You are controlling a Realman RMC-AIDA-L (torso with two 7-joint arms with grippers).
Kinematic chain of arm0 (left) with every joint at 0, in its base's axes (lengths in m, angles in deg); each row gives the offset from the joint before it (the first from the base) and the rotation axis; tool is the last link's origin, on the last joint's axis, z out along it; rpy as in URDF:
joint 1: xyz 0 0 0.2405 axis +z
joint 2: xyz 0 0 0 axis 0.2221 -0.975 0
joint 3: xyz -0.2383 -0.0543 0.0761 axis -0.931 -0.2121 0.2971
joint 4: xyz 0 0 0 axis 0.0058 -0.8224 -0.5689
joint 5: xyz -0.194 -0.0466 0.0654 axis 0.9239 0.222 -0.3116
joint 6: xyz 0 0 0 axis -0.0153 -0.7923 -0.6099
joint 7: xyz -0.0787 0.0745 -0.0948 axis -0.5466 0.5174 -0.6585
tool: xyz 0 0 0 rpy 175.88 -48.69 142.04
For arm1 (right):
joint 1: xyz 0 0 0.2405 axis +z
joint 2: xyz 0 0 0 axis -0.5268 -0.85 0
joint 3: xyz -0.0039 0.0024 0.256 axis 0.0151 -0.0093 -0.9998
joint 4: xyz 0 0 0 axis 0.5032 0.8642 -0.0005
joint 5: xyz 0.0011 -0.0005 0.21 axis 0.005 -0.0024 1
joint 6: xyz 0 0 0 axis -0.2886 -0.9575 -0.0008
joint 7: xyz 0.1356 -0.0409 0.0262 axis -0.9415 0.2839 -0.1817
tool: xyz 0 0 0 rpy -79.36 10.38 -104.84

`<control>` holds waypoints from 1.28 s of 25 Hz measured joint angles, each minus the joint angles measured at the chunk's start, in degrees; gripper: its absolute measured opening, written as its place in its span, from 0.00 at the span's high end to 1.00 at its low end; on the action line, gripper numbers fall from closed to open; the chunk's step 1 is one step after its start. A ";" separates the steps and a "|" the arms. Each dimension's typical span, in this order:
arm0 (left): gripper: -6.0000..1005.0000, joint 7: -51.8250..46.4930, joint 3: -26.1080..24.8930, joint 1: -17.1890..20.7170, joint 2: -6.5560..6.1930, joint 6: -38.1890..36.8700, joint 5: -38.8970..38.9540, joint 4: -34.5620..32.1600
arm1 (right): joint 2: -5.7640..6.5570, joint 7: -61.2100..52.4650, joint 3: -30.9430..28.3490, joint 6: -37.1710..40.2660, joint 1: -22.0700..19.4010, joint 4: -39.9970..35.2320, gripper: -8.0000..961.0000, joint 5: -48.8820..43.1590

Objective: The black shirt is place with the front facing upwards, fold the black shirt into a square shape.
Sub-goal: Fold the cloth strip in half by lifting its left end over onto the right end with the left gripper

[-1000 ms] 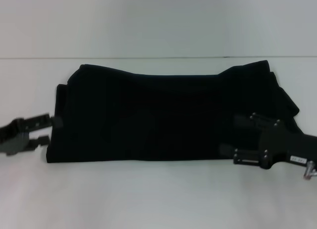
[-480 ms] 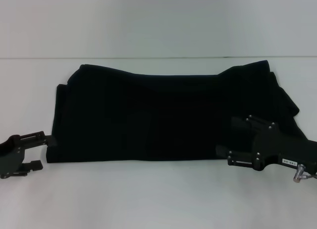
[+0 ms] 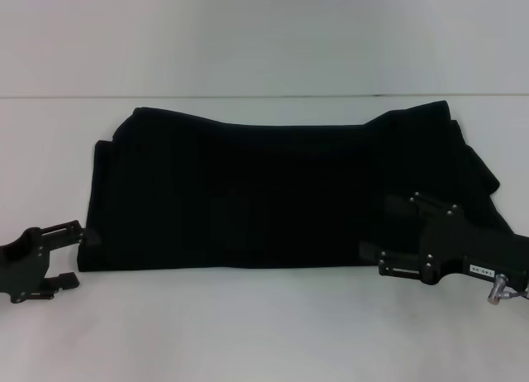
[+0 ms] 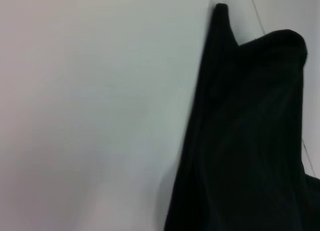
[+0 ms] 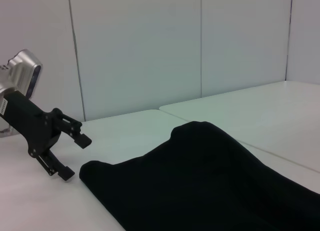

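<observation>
Two grippers flanked black shirt (image 3: 281, 192): left gripper (image 3: 73, 254) wide, off near-left corner; right gripper (image 3: 382, 233) wide over near-right edge. Risk: uneven pinch, layers slipping, lopsided fold.

The black shirt (image 3: 281, 192) lies flat on the white surface, folded into a wide horizontal band with a straight near edge. Its far edge dips at the centre, and loose folds bunch at its right end. No lettering or label is visible.

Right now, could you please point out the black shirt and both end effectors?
black shirt (image 3: 273, 192), head view, middle of the cloth.
left end effector (image 3: 73, 254), head view, between its open fingertips.
right end effector (image 3: 374, 229), head view, between its fingertips.
</observation>
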 joint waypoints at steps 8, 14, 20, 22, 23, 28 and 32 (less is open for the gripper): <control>0.07 -1.05 0.02 -0.76 0.04 2.92 -0.06 2.27 | 0.01 -0.17 0.01 0.43 0.01 0.12 0.03 0.00; 0.07 -1.55 0.09 -2.09 0.20 4.89 0.19 4.11 | 0.06 -0.20 0.16 0.51 0.01 0.75 0.03 -0.01; 0.07 -1.66 0.28 -3.52 0.66 6.71 0.36 4.28 | 0.01 -0.02 0.40 0.67 0.00 1.52 0.03 -0.01; 0.07 -1.66 0.38 -4.07 0.77 7.32 0.36 4.28 | 0.01 0.02 0.38 0.72 0.03 1.55 0.03 -0.01; 0.07 -1.67 0.40 -4.32 0.81 7.56 0.36 4.27 | 0.01 0.04 0.44 0.75 0.08 1.55 0.03 -0.01; 0.07 -1.52 0.86 -5.45 0.85 7.92 -0.03 4.27 | 0.00 0.07 0.61 0.87 0.24 1.61 0.03 -0.05; 0.07 -1.23 0.94 -5.45 0.95 8.25 -0.08 4.25 | 0.00 0.22 0.85 1.37 0.39 1.64 0.03 -0.34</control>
